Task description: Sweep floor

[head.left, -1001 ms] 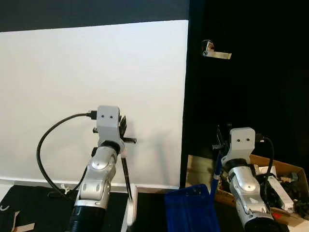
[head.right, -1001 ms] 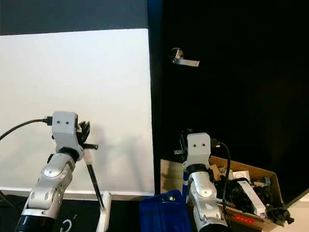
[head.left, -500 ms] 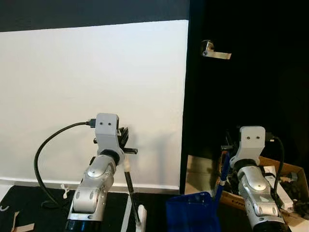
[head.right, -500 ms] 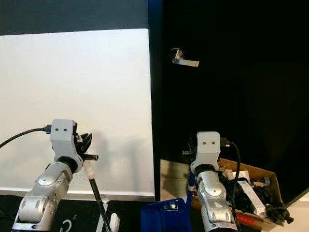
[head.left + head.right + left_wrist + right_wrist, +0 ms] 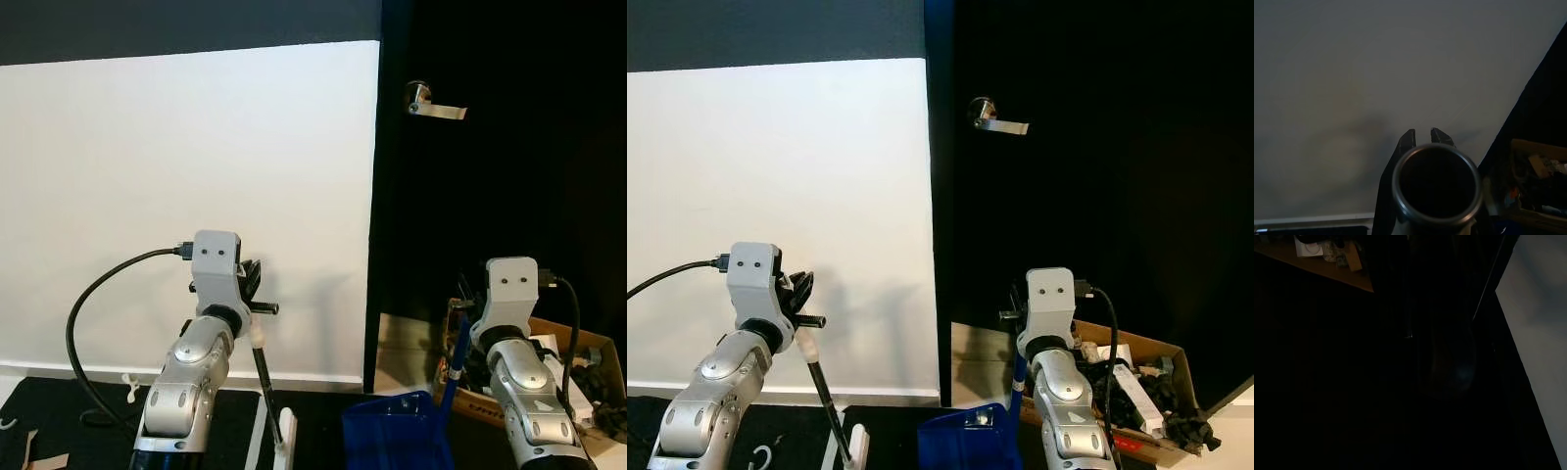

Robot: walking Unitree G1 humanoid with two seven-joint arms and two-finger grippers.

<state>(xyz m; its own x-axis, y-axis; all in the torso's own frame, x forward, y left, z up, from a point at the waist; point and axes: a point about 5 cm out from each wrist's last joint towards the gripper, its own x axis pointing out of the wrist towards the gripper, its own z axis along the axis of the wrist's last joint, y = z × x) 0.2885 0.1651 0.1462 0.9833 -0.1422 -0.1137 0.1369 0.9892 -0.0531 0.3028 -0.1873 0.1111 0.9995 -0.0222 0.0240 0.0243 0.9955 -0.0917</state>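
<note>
Broom handle point(image 5: 263, 380) sits clamped in our left gripper point(image 5: 250, 284), slanting down toward the dark floor point(image 5: 59, 421) before the white wall point(image 5: 186, 196). Our right gripper point(image 5: 460, 311) clasps the blue dustpan point(image 5: 397, 446) handle beside the cardboard box point(image 5: 1136, 377).

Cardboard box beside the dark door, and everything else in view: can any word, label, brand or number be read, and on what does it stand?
No text can be read.
Cardboard box: the white items inside may carry print, but it is too small and blurred to read.
Blue dustpan, broom stick, door handle: no writing visible.
</note>
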